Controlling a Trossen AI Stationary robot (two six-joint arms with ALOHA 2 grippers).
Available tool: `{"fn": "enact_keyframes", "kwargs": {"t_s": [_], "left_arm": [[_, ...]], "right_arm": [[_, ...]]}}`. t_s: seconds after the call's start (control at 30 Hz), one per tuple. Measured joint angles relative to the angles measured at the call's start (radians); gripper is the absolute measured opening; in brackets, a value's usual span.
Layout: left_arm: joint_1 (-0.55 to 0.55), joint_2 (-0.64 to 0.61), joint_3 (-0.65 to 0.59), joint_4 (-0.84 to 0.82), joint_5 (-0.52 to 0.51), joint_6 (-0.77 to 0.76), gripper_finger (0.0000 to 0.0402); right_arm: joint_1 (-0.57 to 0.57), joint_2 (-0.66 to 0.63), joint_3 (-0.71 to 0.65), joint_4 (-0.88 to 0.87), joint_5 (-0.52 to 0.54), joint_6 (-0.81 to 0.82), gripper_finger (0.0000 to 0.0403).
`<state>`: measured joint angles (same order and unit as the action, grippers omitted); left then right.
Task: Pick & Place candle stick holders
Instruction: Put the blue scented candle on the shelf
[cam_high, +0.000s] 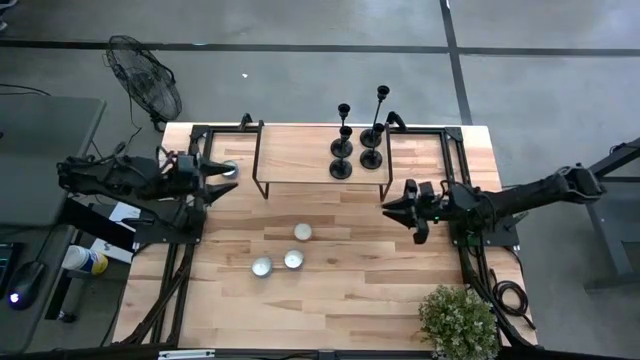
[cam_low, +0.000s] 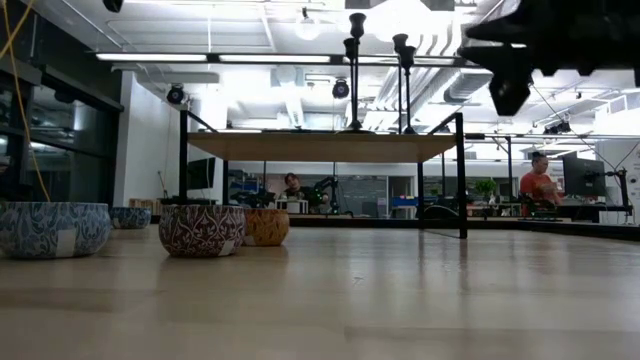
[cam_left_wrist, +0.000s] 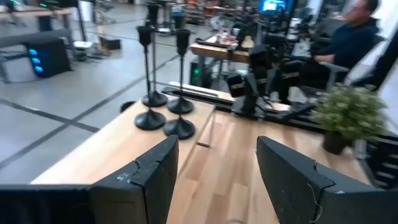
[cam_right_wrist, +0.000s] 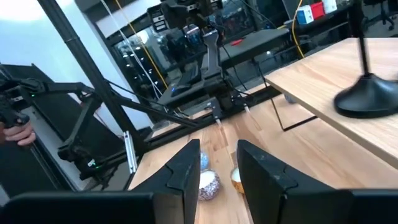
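We log the candle stick holders (cam_high: 357, 140) as matte black throughout. The counter (cam_high: 340, 285) is pale blond wood with visible plank seams. Nearest bowl (cam_low: 52, 229): blue-and-white floral pattern; next bowl (cam_low: 201, 229): maroon with white ornament; the one behind (cam_low: 266, 226): orange-tan. The plant (cam_high: 457, 320) is pale green.

The 2 arms are dark, nearly black, built of boxy jointed segments. The right arm (cam_high: 520, 198) shows a small green light near its wrist. Black cables loop below its base. Each wrist ends in 2 broad, flat, angular black fingers (cam_left_wrist: 146, 177), apparently matte plastic.
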<state>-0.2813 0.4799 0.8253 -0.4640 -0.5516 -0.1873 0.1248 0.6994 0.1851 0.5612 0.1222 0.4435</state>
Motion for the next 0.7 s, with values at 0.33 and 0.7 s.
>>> {"fn": "enact_keyframes", "kwargs": {"t_s": [0.33,0.7], "left_arm": [[0.000,0.122,0.000,0.131,-0.115,0.025,0.0211],[0.000,0.193,0.000,0.240,-0.181,0.025,0.0211]], "right_arm": [[-0.141,-0.205,-0.120,-0.066,-0.138,0.003,0.0098],[-0.295,-0.326,-0.144,-0.209,-0.275,-0.008,0.0098]]}}
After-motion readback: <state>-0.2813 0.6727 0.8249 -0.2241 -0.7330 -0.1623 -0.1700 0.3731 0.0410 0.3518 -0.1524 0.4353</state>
